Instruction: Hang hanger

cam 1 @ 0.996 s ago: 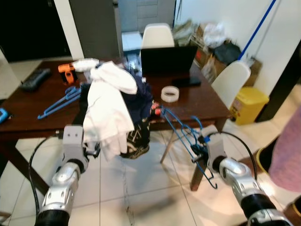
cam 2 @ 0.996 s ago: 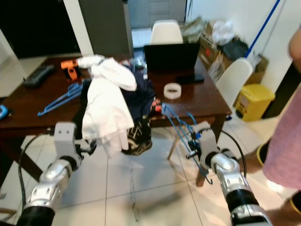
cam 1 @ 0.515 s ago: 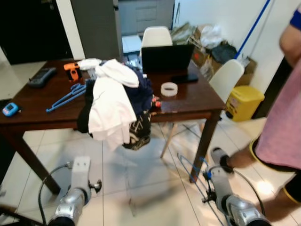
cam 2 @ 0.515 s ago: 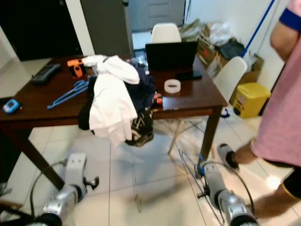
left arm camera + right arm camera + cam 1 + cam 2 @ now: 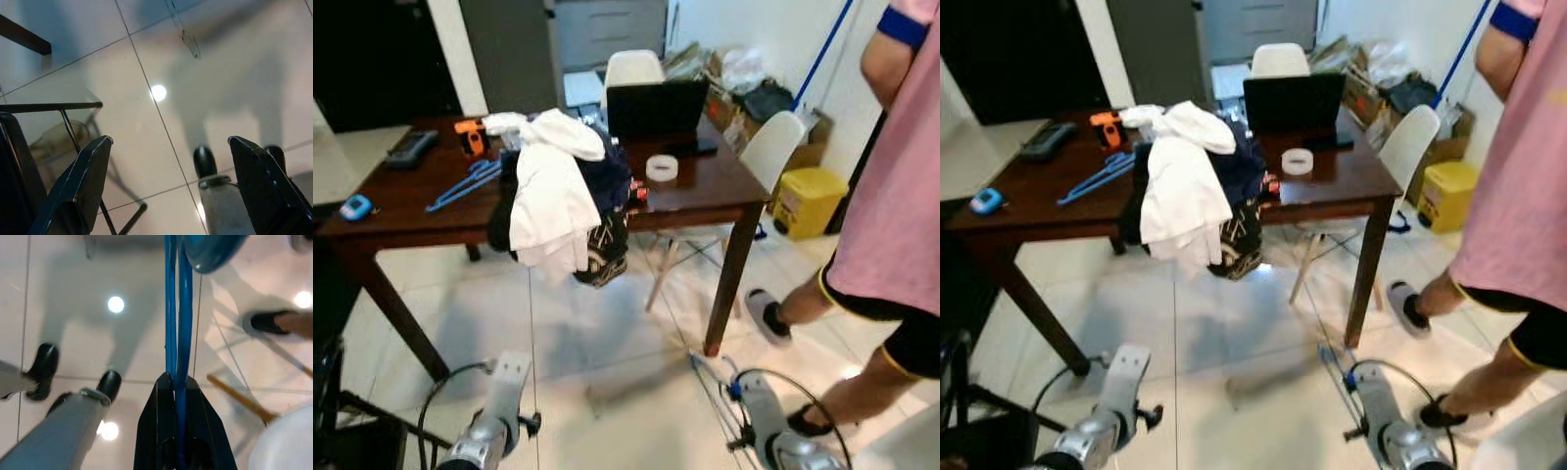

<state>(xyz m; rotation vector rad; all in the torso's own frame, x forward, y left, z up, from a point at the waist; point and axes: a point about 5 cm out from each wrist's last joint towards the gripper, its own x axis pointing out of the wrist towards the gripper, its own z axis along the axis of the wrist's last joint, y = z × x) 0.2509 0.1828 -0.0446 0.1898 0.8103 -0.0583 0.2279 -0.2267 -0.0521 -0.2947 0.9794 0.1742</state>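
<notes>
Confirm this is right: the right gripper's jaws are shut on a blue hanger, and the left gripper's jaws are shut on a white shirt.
Wrong about the left gripper: the left wrist view shows its jaws open and holding nothing, above bare floor tiles. The right gripper is indeed shut on the blue hanger, as the right wrist view shows.

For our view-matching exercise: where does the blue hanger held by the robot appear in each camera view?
Left eye view: blue hanger low, right of centre.
Right eye view: low, right of centre.
Right wrist view: centre, rising from the shut right end effector.
Left wrist view: open left end effector over floor tiles.
Shared landmark: person's black shoe, in both eye views and right wrist view.
</notes>
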